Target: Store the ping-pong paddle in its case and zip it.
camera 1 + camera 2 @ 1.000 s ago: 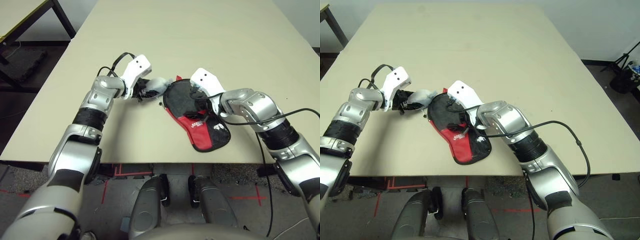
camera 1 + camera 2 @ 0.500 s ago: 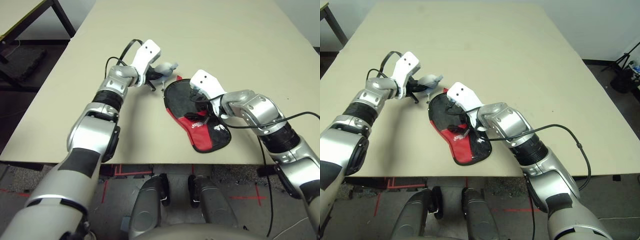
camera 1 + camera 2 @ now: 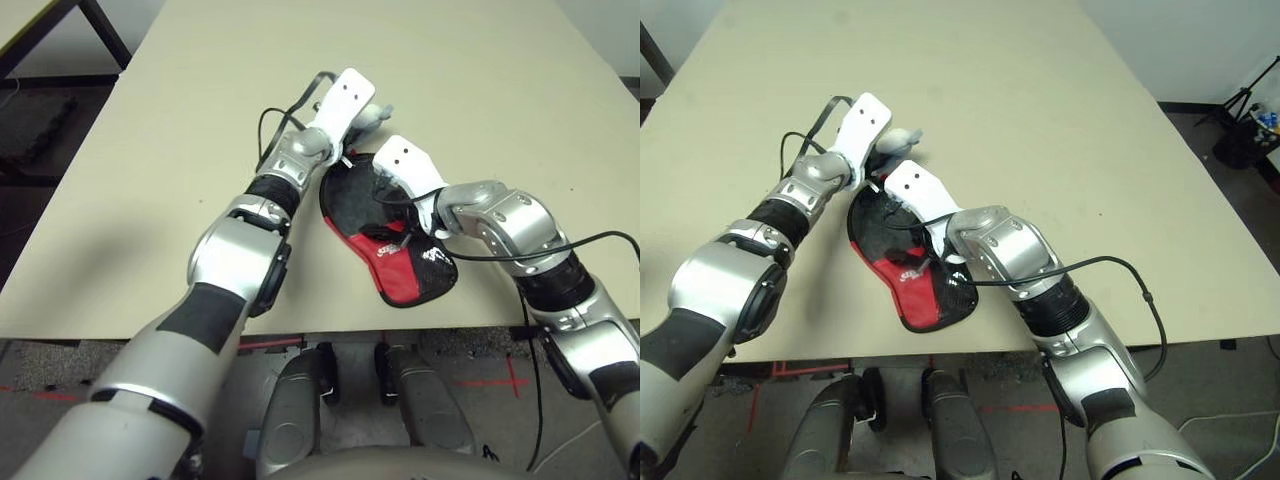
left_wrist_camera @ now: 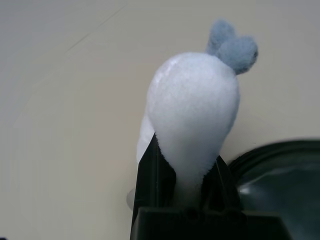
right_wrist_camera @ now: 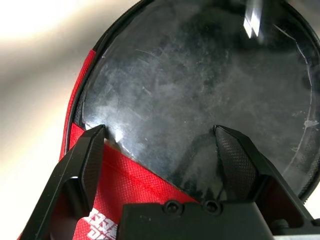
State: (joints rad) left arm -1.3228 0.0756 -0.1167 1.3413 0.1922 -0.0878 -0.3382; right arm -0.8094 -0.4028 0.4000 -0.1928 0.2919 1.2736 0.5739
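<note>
Plush toy [image 4: 192, 95], clamped by the left end effector [image 4: 187, 146], has moved toward the far end of the case [image 3: 400, 276], probably advancing its closure, while the right end effector [image 5: 160, 128] stands wide apart.

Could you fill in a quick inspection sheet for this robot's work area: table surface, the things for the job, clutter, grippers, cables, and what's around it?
Surface: pale, plain tabletop, the case near its front edge.
Job's things: black and red case lying flat, glossy round end away from the robot; paddle: nothing seen.
Clutter: white plush thing with grey-blue tufts, pinched in the left gripper beside the case's round end.
Grippers: left shut on the plush; right open over the case, holding nothing.
Cables: black cable looping along the right arm.
Surroundings: red tape on the grey floor; black bin beyond the table.
</note>
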